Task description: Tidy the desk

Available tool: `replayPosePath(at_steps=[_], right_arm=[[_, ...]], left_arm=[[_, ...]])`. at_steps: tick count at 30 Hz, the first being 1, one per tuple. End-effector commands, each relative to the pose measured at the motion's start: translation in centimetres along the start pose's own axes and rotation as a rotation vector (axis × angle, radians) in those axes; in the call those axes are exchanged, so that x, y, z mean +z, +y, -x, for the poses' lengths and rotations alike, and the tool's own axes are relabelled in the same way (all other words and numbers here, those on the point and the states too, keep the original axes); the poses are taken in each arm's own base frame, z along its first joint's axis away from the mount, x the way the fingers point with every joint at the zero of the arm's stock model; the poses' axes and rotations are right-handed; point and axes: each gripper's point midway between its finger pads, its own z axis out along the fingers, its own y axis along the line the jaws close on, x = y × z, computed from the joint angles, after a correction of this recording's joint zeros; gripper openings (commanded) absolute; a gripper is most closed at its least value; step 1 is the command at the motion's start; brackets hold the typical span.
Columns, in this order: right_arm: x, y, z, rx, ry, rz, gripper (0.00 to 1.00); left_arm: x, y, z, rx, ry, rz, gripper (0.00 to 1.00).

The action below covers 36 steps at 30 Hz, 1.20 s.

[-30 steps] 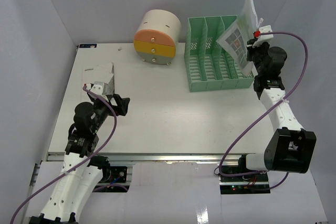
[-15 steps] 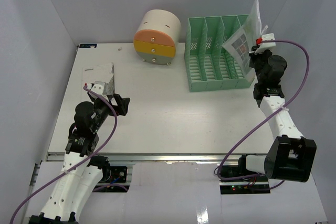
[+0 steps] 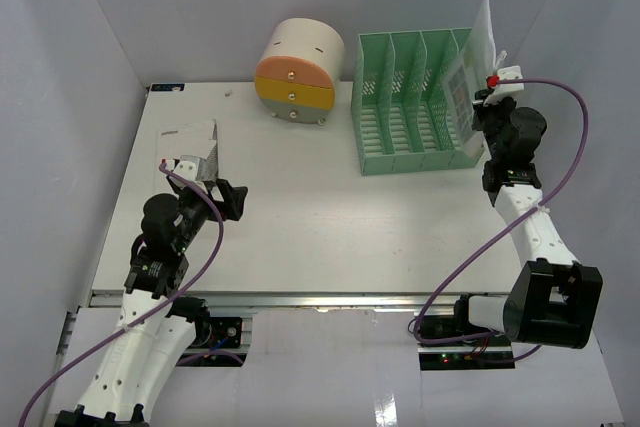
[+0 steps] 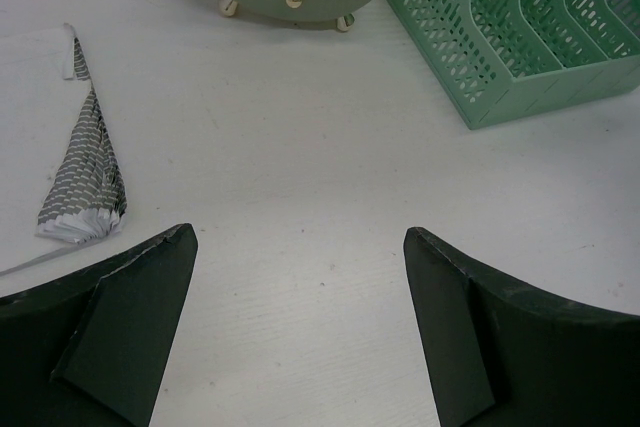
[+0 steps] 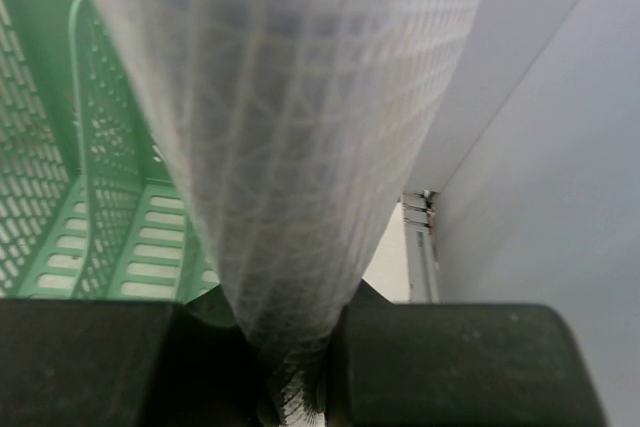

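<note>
Two arms worked over the desk [image 3: 330,237], a wide white top w/ a metal rail [image 3: 300,299] along its near edge.

L gripper [image 3: 230,198] sat well above the L-middle part of the desk, pointing toward the far side. In the wrist view its fingers [image 4: 130,317] were spread wide w/ nothing btwn them, only bare desk [image 4: 300,147] in the gap. A fanned stack of printed paper [image 3: 195,142] lay flat just beyond it, near the L edge, not touching the gripper. In the wrist view the stack [image 4: 85,167] was ahead and to the L.

R gripper [image 3: 482,105] was raised at the far R, fingers pinched tight on the near side edge of a translucent mesh doc sleeve [image 3: 481,32]. The sleeve stood nearly upright, seen almost edge-on from above, at the R end of a green file rack [image 3: 415,102] w/ several slots. Couldn't tell whether its lower edge was inside the R-most slot or just beside the rack wall. In the R wrist view the sleeve [image 5: 290,97] filled most of the frame, w/ green slotted rack [image 5: 40,197] to the L behind it.

A round drawer unit [image 3: 298,72], cream top w/ orange and yellow drawer fronts, stood at the far edge, L of the rack and apart from it.
</note>
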Motion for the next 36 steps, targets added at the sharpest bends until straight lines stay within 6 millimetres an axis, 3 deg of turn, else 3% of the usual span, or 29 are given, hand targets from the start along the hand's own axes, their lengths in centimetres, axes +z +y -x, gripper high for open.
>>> replayPosePath(at_steps=[1, 9, 16, 24, 29, 32, 36], right_arm=[[0.7, 1.3, 4.6, 0.046, -0.131, 0.09, 0.08], [3.3, 4.4, 5.2, 0.08, -0.139, 0.136, 0.08], [5.9, 4.1, 4.4, 0.059, -0.147, 0.104, 0.08], [6.5, 4.5, 4.3, 0.024, -0.172, 0.116, 0.08], [5.8, 5.3, 1.7, 0.008, -0.128, 0.139, 0.09], [5.3, 5.8, 0.4, -0.001, -0.102, 0.155, 0.2], [4.8, 6.2, -1.0, 0.007, -0.068, 0.164, 0.43]], left_arm=[[0.0, 0.2, 0.2, 0.01, -0.014, 0.007, 0.96], [0.1, 0.3, 0.2, 0.011, -0.011, 0.012, 0.96], [0.1, 0.4, 0.1, 0.014, -0.011, 0.017, 0.96], [0.2, 0.4, 0.0, 0.014, -0.002, 0.017, 0.96], [0.3, 0.5, -0.3, 0.012, 0.007, 0.019, 0.96], [0.6, 0.5, -0.7, 0.01, 0.023, 0.016, 0.96], [1.0, 0.6, -1.3, 0.005, 0.053, 0.016, 0.96]])
